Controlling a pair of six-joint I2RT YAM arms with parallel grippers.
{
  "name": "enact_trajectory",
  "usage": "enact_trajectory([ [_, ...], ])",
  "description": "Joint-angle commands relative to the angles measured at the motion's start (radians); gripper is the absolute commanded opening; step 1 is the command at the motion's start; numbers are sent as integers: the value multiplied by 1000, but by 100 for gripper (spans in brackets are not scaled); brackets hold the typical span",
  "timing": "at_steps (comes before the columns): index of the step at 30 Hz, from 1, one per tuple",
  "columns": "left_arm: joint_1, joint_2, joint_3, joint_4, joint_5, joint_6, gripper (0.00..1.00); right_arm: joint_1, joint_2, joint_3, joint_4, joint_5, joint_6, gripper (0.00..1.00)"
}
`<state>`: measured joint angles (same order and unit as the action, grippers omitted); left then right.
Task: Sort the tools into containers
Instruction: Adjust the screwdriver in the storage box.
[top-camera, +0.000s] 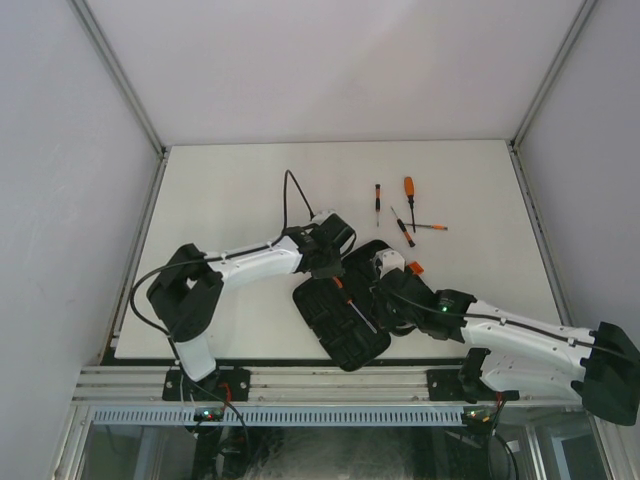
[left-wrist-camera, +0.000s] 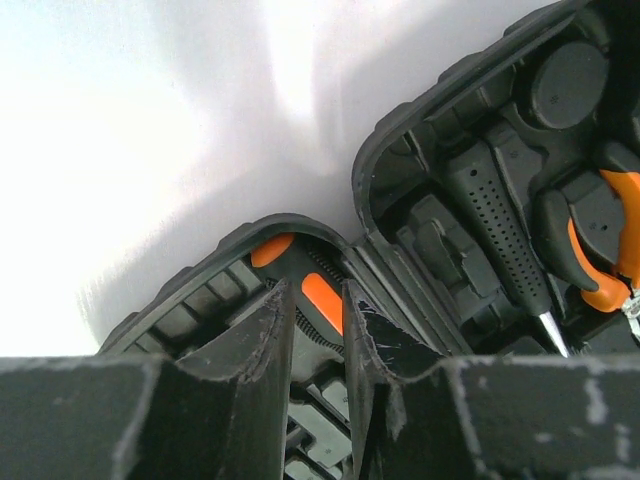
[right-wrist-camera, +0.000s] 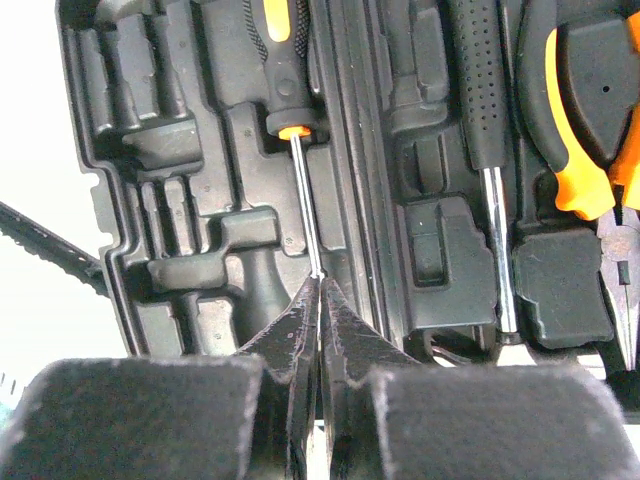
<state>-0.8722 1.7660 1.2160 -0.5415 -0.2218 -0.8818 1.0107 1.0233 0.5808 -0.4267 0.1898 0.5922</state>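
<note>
The black tool case (top-camera: 345, 345) lies open near the table's front middle. An orange-and-black screwdriver (right-wrist-camera: 285, 70) lies along a slot in its left half. My right gripper (right-wrist-camera: 320, 283) is shut above that screwdriver's metal shaft. My left gripper (left-wrist-camera: 318, 290) is narrowly open, with the screwdriver's handle (left-wrist-camera: 322, 300) just beyond and between its fingertips. The orange-handled pliers (right-wrist-camera: 570, 130) and a black dotted-handled tool (right-wrist-camera: 478, 90) with a metal shaft sit in the right half. In the top view the left gripper (top-camera: 330, 265) and right gripper (top-camera: 385, 310) both hang over the case.
Several thin screwdrivers lie loose on the white table behind the case: one (top-camera: 377, 197), one (top-camera: 409, 190), one (top-camera: 403, 228) and one (top-camera: 432, 227). The case's orange latch (top-camera: 414, 267) shows at its right edge. White walls enclose the table.
</note>
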Motion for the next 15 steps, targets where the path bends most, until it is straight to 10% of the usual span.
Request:
enact_trajectory([
  [1, -1, 16, 48, -5, -29, -18, 29, 10, -33, 2, 26, -4, 11, 0],
  [15, -1, 48, 40, -9, -36, -25, 28, 11, 21, -8, 25, -55, 1, 0],
])
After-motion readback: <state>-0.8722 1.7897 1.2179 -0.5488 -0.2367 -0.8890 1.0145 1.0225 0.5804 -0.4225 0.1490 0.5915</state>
